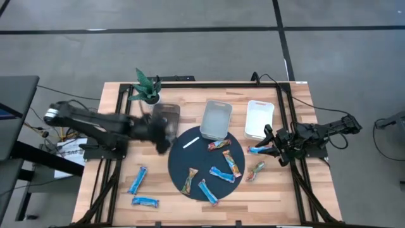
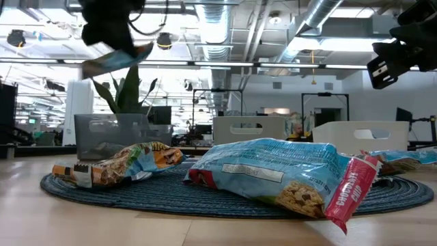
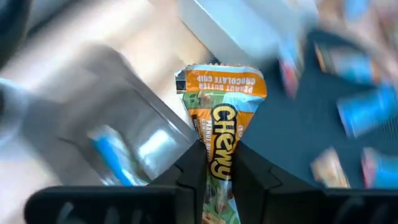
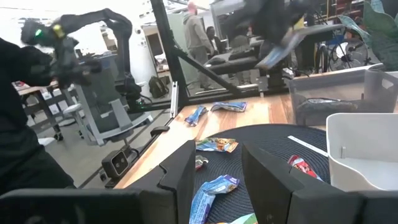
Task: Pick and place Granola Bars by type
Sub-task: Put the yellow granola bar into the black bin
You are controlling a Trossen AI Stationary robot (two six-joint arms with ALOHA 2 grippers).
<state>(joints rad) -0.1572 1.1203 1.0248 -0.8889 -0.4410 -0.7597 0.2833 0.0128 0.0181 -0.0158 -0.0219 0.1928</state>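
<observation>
My left gripper (image 3: 219,158) is shut on an orange granola bar (image 3: 221,93) and hangs over the grey bin (image 1: 166,116); the low view shows the left gripper (image 2: 109,31) high above the table. That bin has a blue bar (image 3: 115,158) in it. My right gripper (image 4: 214,171) is open and raised above a blue bar (image 1: 258,150) at the mat's right edge, one finger on either side of it, touching nothing. Several more blue and multicoloured bars lie flat on the dark round mat (image 1: 201,166). Two blue ones (image 1: 138,180) lie on the wood to the mat's left. My left gripper pinches the orange bar between its two fingers at the wrapper's lower part (image 3: 219,146). The bar runs along the fingers and its crimped free end (image 3: 221,78) sticks out past the fingertips. It is lifted clear, above the grey bin.
A clear bin (image 1: 216,119) and a white bin (image 1: 259,119) stand to the grey bin's right, along the far side. A thin white stick (image 1: 191,143) lies on the mat. A potted plant (image 1: 147,88) stands at the far left corner. A multicoloured bar (image 1: 255,170) lies right of the mat.
</observation>
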